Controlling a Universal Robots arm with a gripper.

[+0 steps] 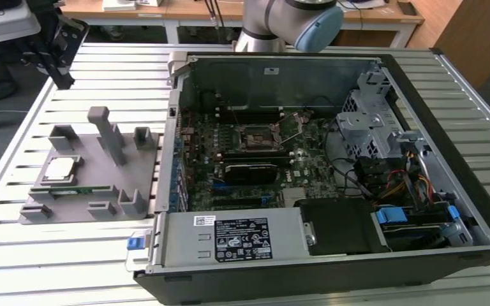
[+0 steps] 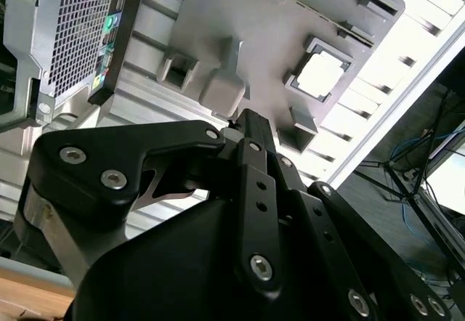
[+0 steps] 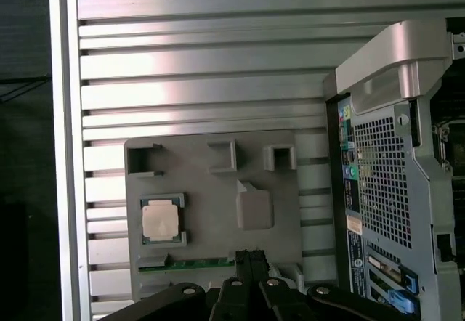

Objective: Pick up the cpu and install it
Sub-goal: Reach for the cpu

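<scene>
The cpu (image 1: 60, 168) is a small silvery square chip lying flat in a pocket of the grey fixture (image 1: 100, 201), on the exterior view's left. Both wrist views show it from above, the cpu (image 3: 160, 219) in its pocket and the cpu (image 2: 320, 74) again. My gripper (image 1: 64, 80) hangs well above the table, beyond the fixture's far end, apart from the cpu. Its black fingers (image 3: 249, 259) are pressed together with nothing between them. The black-framed socket (image 1: 258, 136) sits mid-motherboard inside the open computer case (image 1: 449, 210).
A green memory stick (image 1: 79, 189) lies in a slot of the fixture next to the cpu. Grey posts (image 1: 109, 135) rise from the fixture. The case's rear wall (image 3: 385, 183) stands close beside the fixture. The slatted metal table (image 1: 100, 70) ends just left of it.
</scene>
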